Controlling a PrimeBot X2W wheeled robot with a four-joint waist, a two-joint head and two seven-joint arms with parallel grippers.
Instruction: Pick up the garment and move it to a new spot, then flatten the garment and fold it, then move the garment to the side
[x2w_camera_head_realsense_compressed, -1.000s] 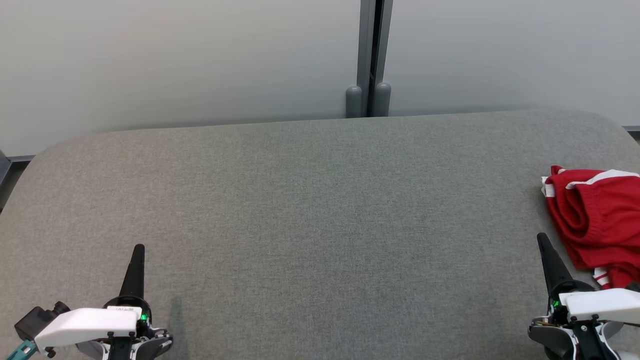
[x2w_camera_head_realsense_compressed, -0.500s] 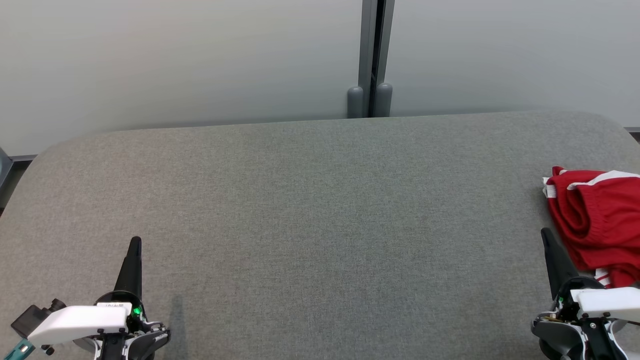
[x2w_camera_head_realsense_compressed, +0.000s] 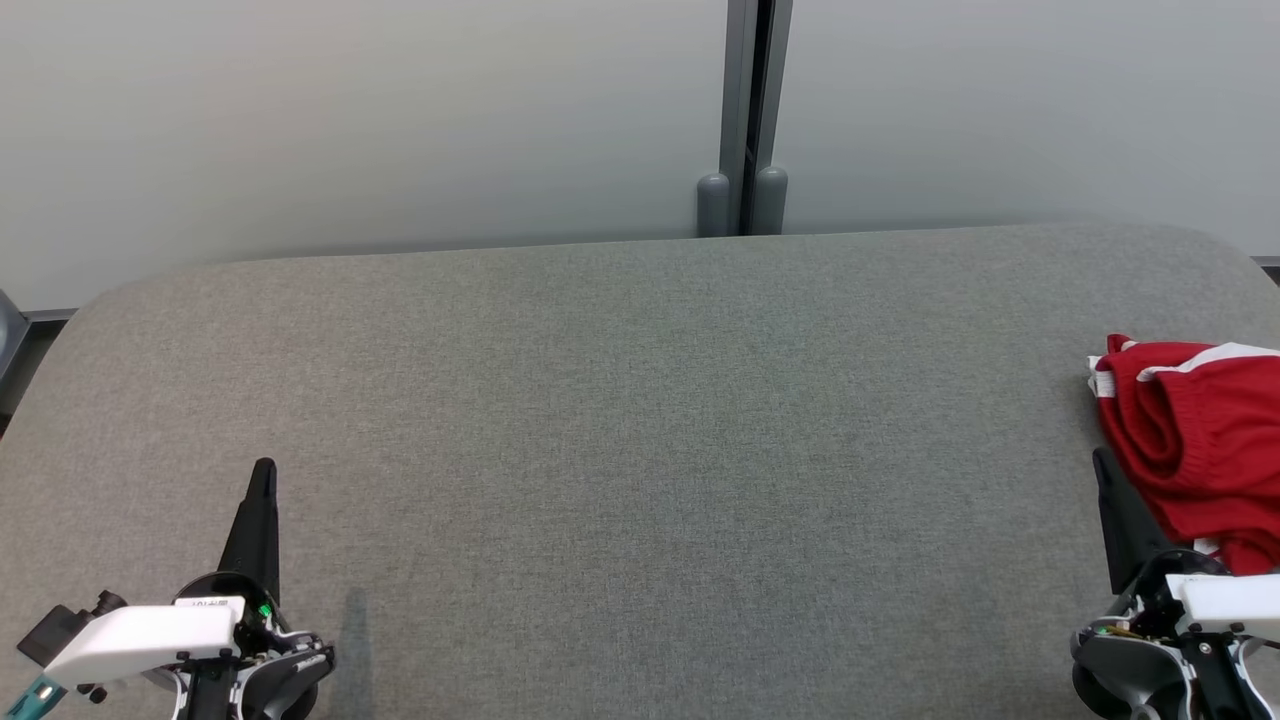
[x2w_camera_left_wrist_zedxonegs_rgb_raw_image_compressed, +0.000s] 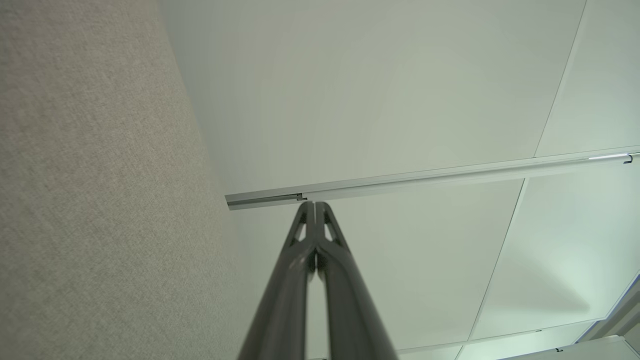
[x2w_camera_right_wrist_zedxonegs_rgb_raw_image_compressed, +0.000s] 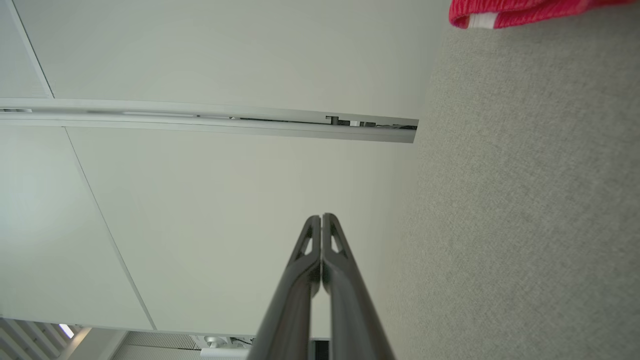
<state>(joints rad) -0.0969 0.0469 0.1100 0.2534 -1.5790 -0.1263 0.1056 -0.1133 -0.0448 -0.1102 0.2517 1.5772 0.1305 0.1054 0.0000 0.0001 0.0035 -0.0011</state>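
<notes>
Garment (x2w_camera_head_realsense_compressed: 1195, 440), red, folded at desk's (x2w_camera_head_realsense_compressed: 640, 450) right edge; my left fingers (x2w_camera_head_realsense_compressed: 262, 480) and right fingers (x2w_camera_head_realsense_compressed: 1104, 468) sit pressed together, empty, leaving it free.

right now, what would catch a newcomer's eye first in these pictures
The red garment with white trim, folded up at the right edge of the grey fabric-covered table, stands out at once. Next come the dark pointed grippers at the head view's bottom corners: the left gripper over bare table, the right gripper close beside the garment, both shut and empty.
</notes>
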